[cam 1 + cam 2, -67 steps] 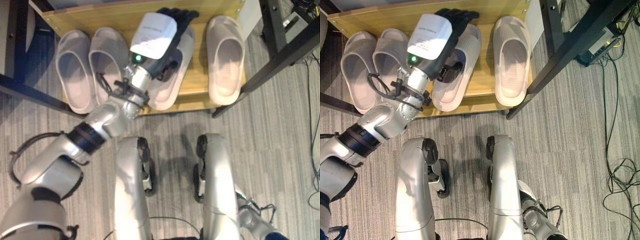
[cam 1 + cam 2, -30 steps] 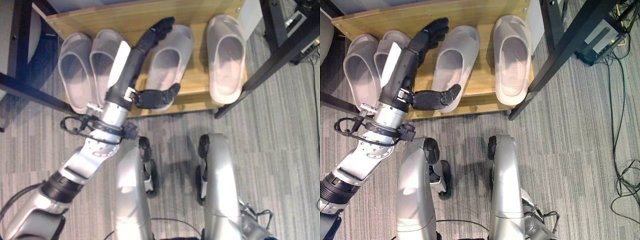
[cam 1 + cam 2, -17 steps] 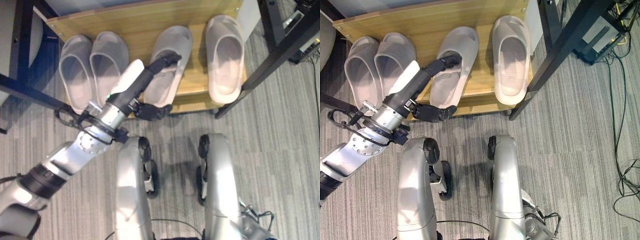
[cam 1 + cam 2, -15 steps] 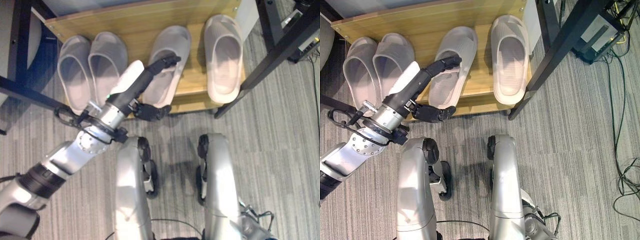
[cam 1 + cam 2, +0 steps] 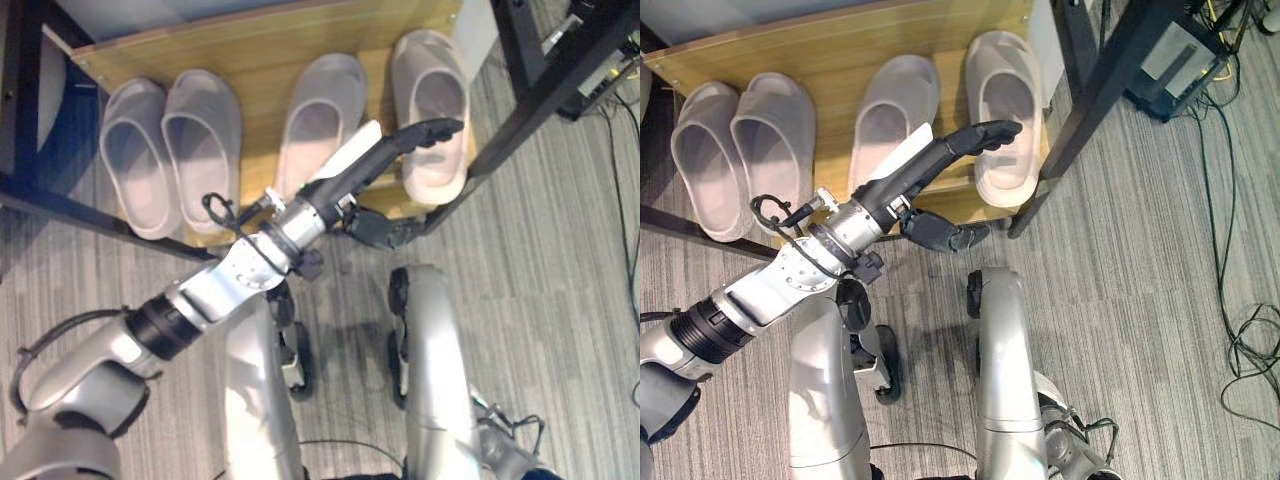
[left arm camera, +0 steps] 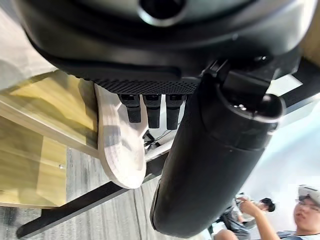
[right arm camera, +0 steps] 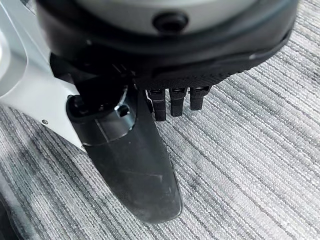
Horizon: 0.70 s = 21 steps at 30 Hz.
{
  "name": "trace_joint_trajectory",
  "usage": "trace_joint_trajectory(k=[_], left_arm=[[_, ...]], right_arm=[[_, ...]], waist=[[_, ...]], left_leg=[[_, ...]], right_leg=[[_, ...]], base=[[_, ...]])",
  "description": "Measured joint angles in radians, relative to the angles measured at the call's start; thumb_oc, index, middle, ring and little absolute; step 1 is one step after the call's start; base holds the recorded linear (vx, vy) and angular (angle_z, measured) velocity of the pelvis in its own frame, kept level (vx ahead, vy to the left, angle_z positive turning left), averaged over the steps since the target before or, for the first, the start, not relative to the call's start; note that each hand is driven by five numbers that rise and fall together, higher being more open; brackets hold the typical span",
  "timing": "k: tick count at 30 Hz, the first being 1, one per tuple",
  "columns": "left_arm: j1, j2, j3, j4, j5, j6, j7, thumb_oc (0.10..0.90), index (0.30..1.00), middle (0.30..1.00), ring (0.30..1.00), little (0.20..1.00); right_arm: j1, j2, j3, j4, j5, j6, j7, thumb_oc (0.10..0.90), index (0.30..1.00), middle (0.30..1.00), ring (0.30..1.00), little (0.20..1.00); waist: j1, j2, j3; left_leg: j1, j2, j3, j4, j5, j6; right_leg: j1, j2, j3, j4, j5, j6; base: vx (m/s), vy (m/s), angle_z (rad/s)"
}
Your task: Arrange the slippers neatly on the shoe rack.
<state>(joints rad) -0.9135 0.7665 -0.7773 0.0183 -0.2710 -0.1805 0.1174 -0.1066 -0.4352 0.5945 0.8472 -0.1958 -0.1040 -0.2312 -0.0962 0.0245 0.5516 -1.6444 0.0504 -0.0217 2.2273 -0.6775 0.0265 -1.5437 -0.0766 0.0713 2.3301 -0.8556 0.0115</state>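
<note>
From the head views, four pale slippers lie on the wooden shoe rack (image 5: 260,50), and the left hand (image 5: 385,160) reaches with straight, spread fingers over the rightmost slipper (image 5: 432,110), thumb apart below, holding nothing. In the left wrist view that slipper (image 6: 117,150) lies past the straight fingers (image 6: 152,107). In the right wrist view the right hand (image 7: 170,100) hangs relaxed above grey carpet (image 7: 260,140).
</note>
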Motion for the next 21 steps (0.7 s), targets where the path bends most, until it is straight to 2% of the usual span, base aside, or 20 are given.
trace_joint_trajectory(k=[2, 4, 11, 13, 15, 16, 19, 21], left_arm=[[0.000, -0.057, -0.001, 0.098, 0.000, 0.007, 0.003, 0.800, 0.900, 0.900, 0.900, 0.900], [0.001, -0.089, 0.007, 0.113, 0.002, 0.006, 0.032, 0.800, 0.900, 0.900, 0.900, 0.900], [0.012, -0.090, 0.045, 0.117, 0.003, 0.011, 0.075, 0.800, 0.900, 0.900, 0.900, 0.900], [0.045, -0.041, 0.076, 0.033, -0.001, 0.017, 0.075, 0.800, 0.900, 0.900, 0.900, 0.900], [0.045, -0.026, 0.095, -0.011, -0.013, 0.012, 0.075, 0.800, 0.900, 0.900, 0.900, 0.900], [0.069, -0.024, 0.135, -0.062, -0.062, 0.007, 0.074, 0.800, 0.900, 0.900, 0.900, 0.900], [0.076, -0.016, 0.170, -0.154, -0.158, -0.008, 0.067, 0.800, 0.900, 0.900, 0.900, 0.900], [0.076, -0.011, 0.183, -0.185, -0.172, -0.023, 0.064, 0.800, 0.900, 0.900, 0.900, 0.900]], right_arm=[[-0.005, 0.000, 0.001, 0.006, 0.000, -0.001, 0.000, 0.800, 0.900, 0.900, 0.900, 0.900], [-0.006, 0.001, 0.001, 0.012, 0.001, -0.003, 0.000, 0.800, 0.900, 0.900, 0.900, 0.900], [-0.007, 0.001, 0.000, 0.016, 0.003, -0.003, -0.002, 0.800, 0.900, 0.900, 0.900, 0.900], [-0.005, 0.004, 0.000, 0.020, 0.003, -0.009, -0.006, 0.800, 0.900, 0.900, 0.900, 0.900], [-0.003, 0.003, 0.000, 0.021, 0.003, -0.010, -0.015, 0.800, 0.900, 0.900, 0.900, 0.900], [-0.004, 0.003, 0.000, 0.023, 0.003, -0.008, -0.017, 0.800, 0.900, 0.900, 0.900, 0.900], [-0.005, 0.004, 0.000, 0.026, 0.003, -0.001, -0.017, 0.800, 0.900, 0.900, 0.900, 0.900], [-0.005, 0.004, 0.001, 0.027, 0.003, 0.000, -0.016, 0.800, 0.900, 0.900, 0.900, 0.900]], waist=[[-0.001, -0.001, 0.000], [0.000, -0.007, 0.000], [0.000, -0.009, 0.000], [-0.002, -0.010, 0.000], [0.015, -0.011, 0.000], [0.018, -0.011, 0.000], [0.029, -0.011, 0.000], [0.032, -0.012, 0.000]], left_leg=[[0.002, 0.000, 0.001, 0.000, -0.002, -0.004], [0.002, 0.000, 0.002, 0.001, -0.003, -0.003], [0.001, 0.000, 0.002, 0.001, -0.003, -0.004], [-0.004, -0.001, 0.004, 0.001, -0.003, -0.004], [-0.004, -0.002, 0.004, 0.001, -0.003, -0.004], [-0.005, -0.002, 0.004, 0.001, -0.003, -0.004], [-0.005, -0.003, 0.004, 0.002, -0.002, -0.003], [-0.005, -0.004, 0.004, 0.003, -0.002, -0.003]], right_leg=[[0.001, 0.001, 0.002, 0.000, 0.000, 0.000], [0.001, 0.001, 0.002, 0.000, 0.000, 0.000], [0.000, 0.001, 0.002, 0.000, 0.000, 0.000], [-0.006, 0.001, 0.004, 0.003, 0.000, 0.000], [-0.006, 0.000, 0.005, 0.004, 0.000, 0.000], [-0.007, -0.001, 0.005, 0.005, 0.000, 0.000], [-0.006, -0.004, 0.005, 0.005, 0.000, 0.000], [-0.004, -0.004, 0.004, 0.006, 0.000, 0.000]], base=[[0.03, 0.012, -0.02], [0.00, 0.000, 0.00], [0.00, 0.000, 0.00], [0.00, 0.000, 0.00], [0.00, 0.000, 0.00], [0.00, 0.000, 0.00], [0.00, 0.000, 0.00], [0.00, 0.000, 0.00]])
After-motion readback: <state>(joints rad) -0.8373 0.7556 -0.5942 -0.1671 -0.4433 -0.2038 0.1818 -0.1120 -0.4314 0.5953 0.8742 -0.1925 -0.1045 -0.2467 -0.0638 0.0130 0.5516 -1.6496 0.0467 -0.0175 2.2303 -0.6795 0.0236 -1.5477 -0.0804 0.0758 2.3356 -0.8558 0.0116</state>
